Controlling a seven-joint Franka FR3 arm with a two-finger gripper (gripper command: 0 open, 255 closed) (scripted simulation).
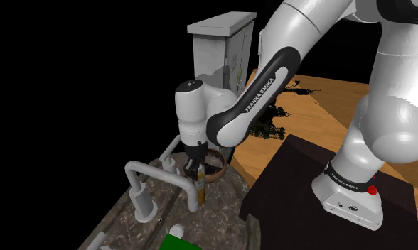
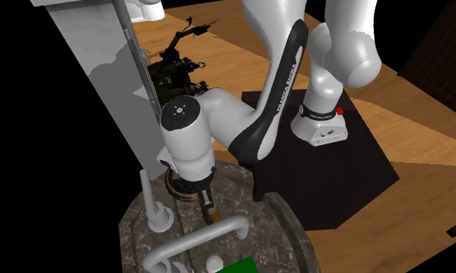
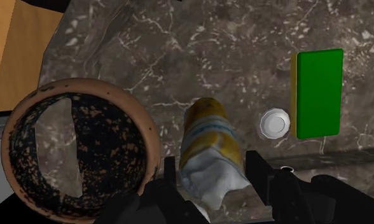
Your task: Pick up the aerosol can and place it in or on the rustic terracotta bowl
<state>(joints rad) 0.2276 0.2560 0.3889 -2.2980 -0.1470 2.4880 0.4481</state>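
Bowl (image 3: 84, 84) (terracotta rim, dark speckled inside) sits on marble counter (image 3: 198, 44), just beside can. Can (image 3: 208, 143), yellow and white, sits between fingers of gripper (image 3: 212, 162); fingers press both its sides, so claw is clamped on it. Cannot tell if base is off counter. Risks: grip near one end, so can may swing or slip in carry; low carry clips bowl rim; tall can may topple out on release. White cap (image 3: 275, 123) and green sponge (image 3: 319, 92) lie beyond, likely off path.

Can (image 1: 199, 177) under black fingers (image 1: 192, 158), just beside brown bowl (image 1: 220, 169), over marbled counter (image 1: 222, 206)
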